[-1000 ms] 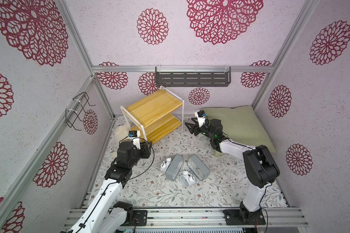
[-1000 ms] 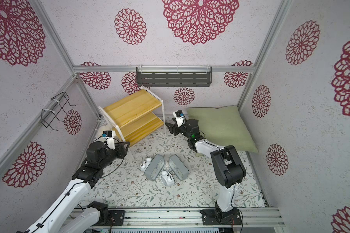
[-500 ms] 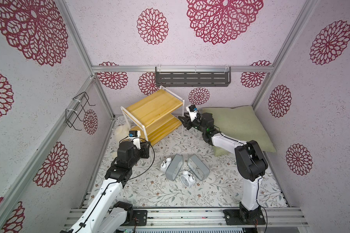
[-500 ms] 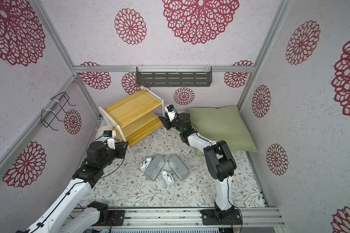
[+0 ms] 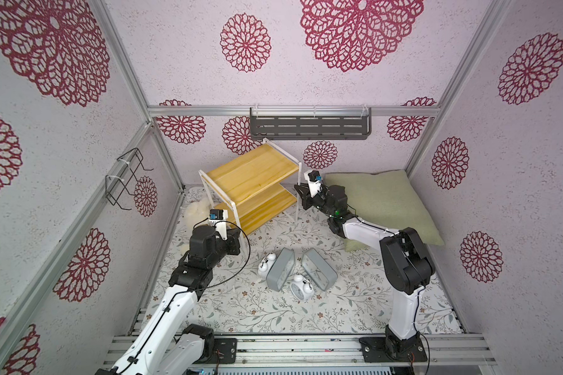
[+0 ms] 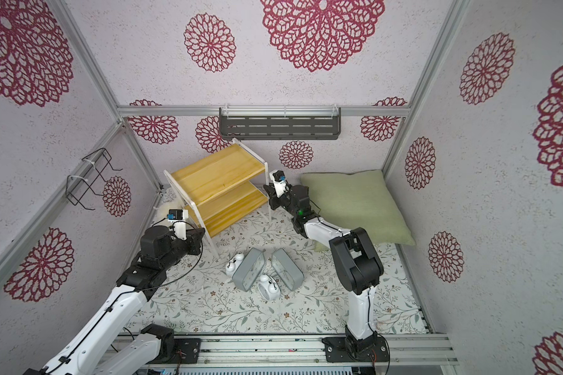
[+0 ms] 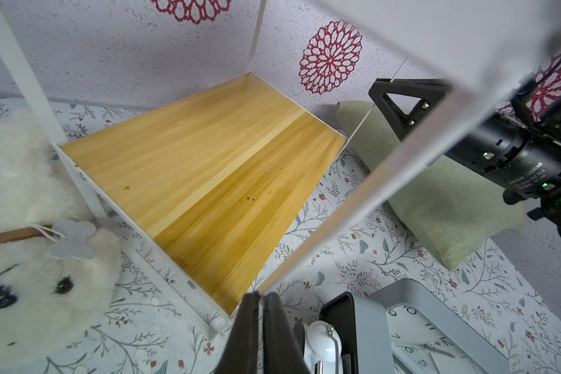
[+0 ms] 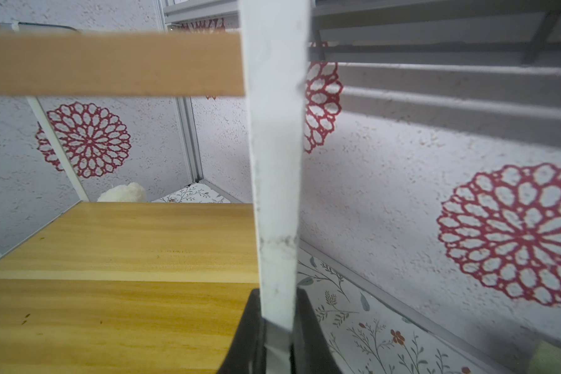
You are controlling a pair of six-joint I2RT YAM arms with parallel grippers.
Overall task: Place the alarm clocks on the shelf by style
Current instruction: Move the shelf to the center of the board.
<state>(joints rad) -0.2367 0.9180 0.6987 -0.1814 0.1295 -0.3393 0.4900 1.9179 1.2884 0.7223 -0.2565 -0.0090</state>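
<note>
R wrist: right hand pinching shelf leg – top views can't show

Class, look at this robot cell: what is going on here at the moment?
Both arms are gripping the shelf, not the clocks. The left end effector is shut on one white frame leg, and the right end effector is shut on another at the opposite end. All four alarm clocks lie clustered on the floral table, so both shelf boards hold nothing yet.

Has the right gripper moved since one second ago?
Yes. In both top views the right gripper has moved away from the green pillow to the shelf, where it is shut on the white frame.
</note>
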